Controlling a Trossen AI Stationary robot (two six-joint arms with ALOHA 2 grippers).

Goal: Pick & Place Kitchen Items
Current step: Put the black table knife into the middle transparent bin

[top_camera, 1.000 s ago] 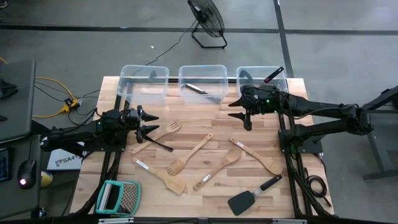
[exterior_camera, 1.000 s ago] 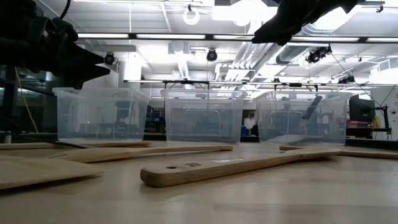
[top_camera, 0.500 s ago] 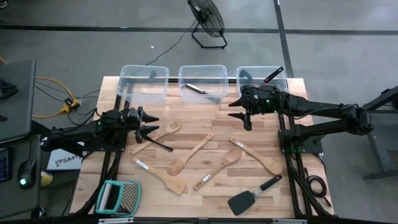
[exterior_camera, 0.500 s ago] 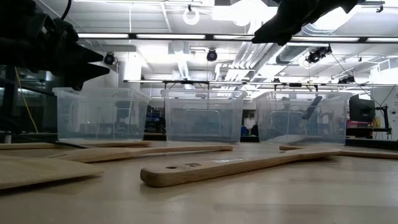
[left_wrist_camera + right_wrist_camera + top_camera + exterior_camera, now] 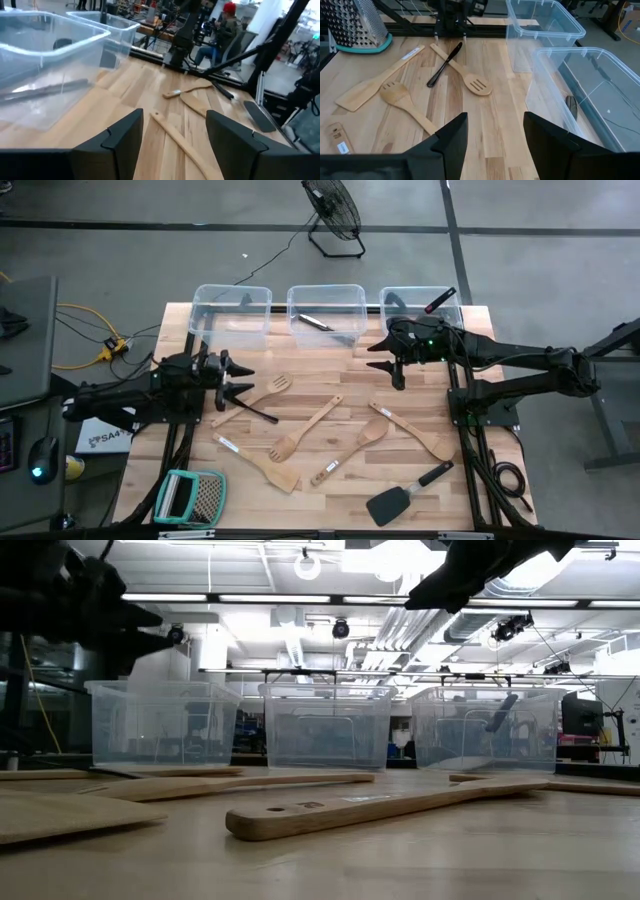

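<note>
Several wooden spoons and spatulas lie flat on the table, among them a slotted spoon (image 5: 268, 390), a spoon (image 5: 305, 430) and a spatula (image 5: 262, 463). A thin black utensil (image 5: 255, 412) and a black spatula (image 5: 405, 495) lie there too. The middle bin (image 5: 326, 292) holds one dark utensil (image 5: 315, 322). A red-tipped one (image 5: 440, 300) leans in the right bin (image 5: 420, 292). My left gripper (image 5: 243, 379) hangs open above the table's left side, empty. My right gripper (image 5: 387, 362) hangs open in front of the right bin, also empty.
An empty clear bin (image 5: 232, 292) stands at the far left of the bin row. A teal-framed grater (image 5: 190, 498) lies at the near left corner. A person sits beyond the table in the left wrist view (image 5: 227, 27).
My left gripper has risen a little above the table's left side and stays open. My right gripper and the utensils have kept still.
</note>
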